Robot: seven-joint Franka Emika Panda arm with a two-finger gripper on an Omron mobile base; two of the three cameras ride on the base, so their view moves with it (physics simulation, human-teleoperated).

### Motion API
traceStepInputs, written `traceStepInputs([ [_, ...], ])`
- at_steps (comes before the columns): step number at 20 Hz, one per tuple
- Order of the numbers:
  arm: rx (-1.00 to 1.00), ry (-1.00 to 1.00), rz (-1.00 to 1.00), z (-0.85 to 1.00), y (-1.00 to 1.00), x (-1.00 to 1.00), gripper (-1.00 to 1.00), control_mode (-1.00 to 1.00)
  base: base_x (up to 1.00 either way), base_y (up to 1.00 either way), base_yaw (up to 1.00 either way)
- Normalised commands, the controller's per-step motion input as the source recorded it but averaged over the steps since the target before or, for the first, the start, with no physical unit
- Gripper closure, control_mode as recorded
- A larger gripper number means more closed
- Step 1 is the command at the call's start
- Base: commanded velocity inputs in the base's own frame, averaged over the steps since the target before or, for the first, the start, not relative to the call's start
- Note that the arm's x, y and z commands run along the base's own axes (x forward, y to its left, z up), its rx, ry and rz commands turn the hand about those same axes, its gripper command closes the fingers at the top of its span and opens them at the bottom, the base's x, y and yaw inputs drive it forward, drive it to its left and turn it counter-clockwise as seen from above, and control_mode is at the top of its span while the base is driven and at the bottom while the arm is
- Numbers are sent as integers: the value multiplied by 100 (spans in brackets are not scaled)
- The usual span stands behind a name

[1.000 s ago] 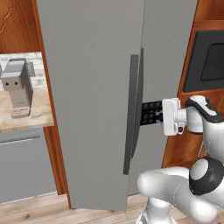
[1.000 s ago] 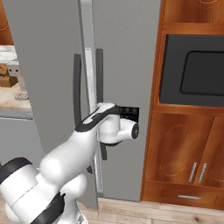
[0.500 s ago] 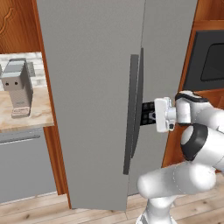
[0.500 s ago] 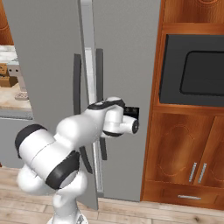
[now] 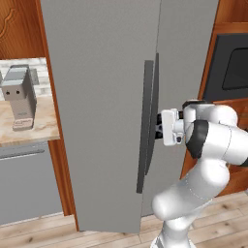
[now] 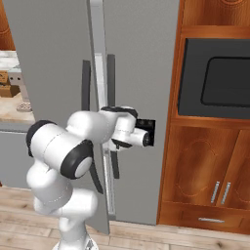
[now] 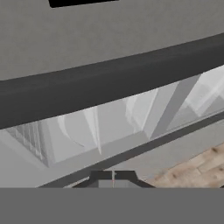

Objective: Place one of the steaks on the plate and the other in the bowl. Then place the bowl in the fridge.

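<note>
**Robot Arm Works at the Fridge Door**

We see the gripper (image 5: pixel 159 131) pressed in against the fridge (image 5: pixel 101 97), its jaws clenched together at the dark vertical handles (image 5: pixel 149 121) where the two grey doors meet. Whether the fingers actually pinch a handle or merely sit beside it, we cannot tell from either base view; the wrist hides the contact. The left door (image 6: pixel 49 63) stands slightly ajar, and through the gap the hand view shows a pale interior with shelves (image 7: pixel 109 127) behind a dark handle bar (image 7: pixel 109 85) that crosses the frame close to the camera.

We judge the arm is placed here to pull that door wider, since the bowl must end up inside and the opening is still too narrow to pass anything through. The elbow is raised high, away from the robot's base, which suggests the pull will come from swinging the arm outward.

To the left, a table (image 5: pixel 29 131) carries a small grey appliance (image 5: pixel 19 99); to the right, a dark built-in oven (image 6: pixel 215 78) sits in wood cabinets. The steaks, plate and bowl lie outside these pictures, so their places cannot be told.
</note>
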Motion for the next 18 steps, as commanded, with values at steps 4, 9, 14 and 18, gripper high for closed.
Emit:
traceStepInputs([
  [4,0,0,0,-17,14,46,100,-100,0,0,0],
  [9,0,0,0,-17,10,42,100,-100,0,0,0],
  [14,0,0,0,-15,15,33,100,-100,0,0,0],
  [18,0,0,0,-11,41,18,100,-100,0,0,0],
])
